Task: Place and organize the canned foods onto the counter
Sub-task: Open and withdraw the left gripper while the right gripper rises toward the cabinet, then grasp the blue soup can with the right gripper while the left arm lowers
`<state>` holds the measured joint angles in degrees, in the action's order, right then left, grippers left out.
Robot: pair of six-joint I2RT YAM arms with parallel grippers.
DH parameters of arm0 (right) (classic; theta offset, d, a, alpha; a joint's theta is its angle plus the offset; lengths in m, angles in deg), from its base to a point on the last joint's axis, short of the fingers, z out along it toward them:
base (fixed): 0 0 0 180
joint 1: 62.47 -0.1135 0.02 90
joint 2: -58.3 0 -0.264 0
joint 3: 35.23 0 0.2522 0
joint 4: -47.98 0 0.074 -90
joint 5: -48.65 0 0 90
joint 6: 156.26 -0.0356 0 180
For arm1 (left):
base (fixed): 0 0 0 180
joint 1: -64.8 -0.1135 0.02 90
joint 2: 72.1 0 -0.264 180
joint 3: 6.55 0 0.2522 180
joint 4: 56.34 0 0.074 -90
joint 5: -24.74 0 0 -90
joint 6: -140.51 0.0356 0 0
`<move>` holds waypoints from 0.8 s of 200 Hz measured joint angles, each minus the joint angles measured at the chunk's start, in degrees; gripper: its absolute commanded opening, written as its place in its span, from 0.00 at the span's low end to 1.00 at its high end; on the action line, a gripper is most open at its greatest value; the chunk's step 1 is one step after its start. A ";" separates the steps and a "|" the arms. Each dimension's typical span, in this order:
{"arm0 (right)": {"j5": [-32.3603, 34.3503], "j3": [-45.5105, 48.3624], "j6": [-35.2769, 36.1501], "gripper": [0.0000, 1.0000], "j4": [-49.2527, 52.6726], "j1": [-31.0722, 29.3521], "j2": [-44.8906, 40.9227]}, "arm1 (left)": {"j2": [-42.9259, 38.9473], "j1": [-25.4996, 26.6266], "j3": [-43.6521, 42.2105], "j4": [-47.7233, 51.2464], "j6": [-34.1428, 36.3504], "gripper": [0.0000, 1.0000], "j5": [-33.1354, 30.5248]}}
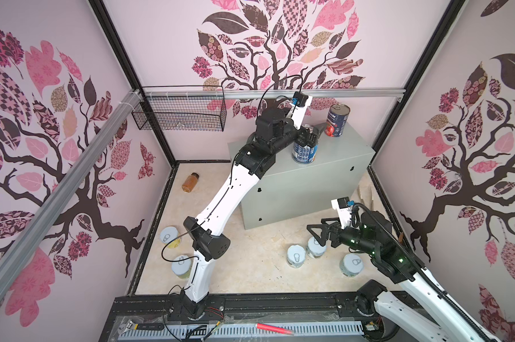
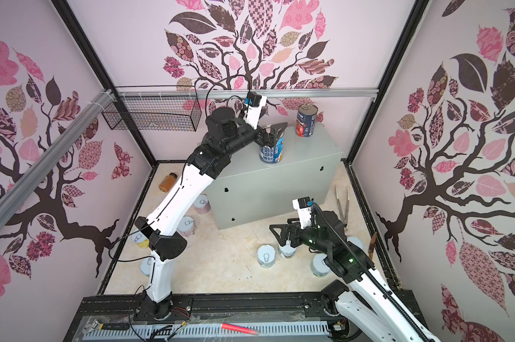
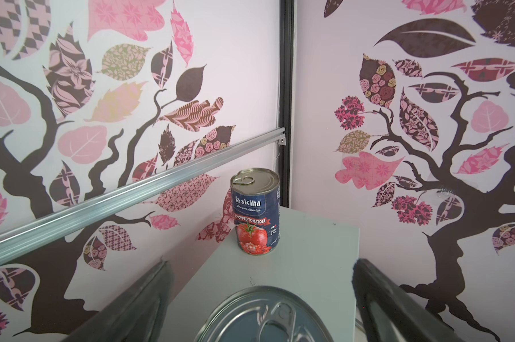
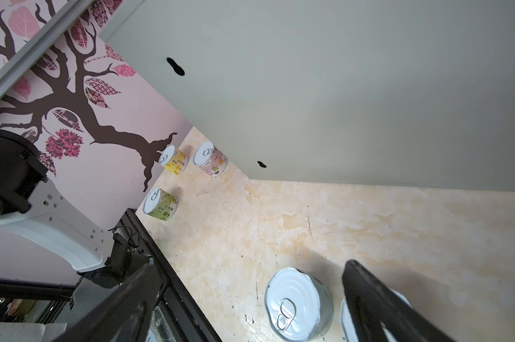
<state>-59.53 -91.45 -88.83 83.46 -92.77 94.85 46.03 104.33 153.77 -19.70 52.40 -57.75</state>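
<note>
Blue-label can (image 3: 265,316) stands upright on the surface (image 3: 309,237), ungripped.
Left end effector (image 3: 260,263) is released, jaws clear either side at lower centre of frame. Right end effector (image 4: 253,265), also released, hangs above an upright short can (image 4: 297,302) on the floor (image 4: 369,222) at lower right; judged the nearer arm for that pick.

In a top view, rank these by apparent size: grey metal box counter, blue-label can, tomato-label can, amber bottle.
1. light-grey metal box counter
2. blue-label metal-lidded can and red-tomato-label can: they look alike, so not ranked
3. amber bottle with dark cap
</note>
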 measured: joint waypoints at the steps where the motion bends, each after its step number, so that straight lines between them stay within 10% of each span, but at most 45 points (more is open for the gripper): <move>1: 0.11 -0.15 0.04 1.00 0.11 0.00 -0.04 | -0.15 0.00 -0.13 -0.04 -0.02 0.98 -0.02; 160: 10.91 -29.88 6.14 1.00 12.41 0.00 12.04 | -47.71 -0.07 -44.48 12.52 -12.48 0.98 -18.99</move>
<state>-48.62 -121.33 -82.69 95.87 -92.77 106.90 -1.68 104.27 109.29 -7.18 39.92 -76.75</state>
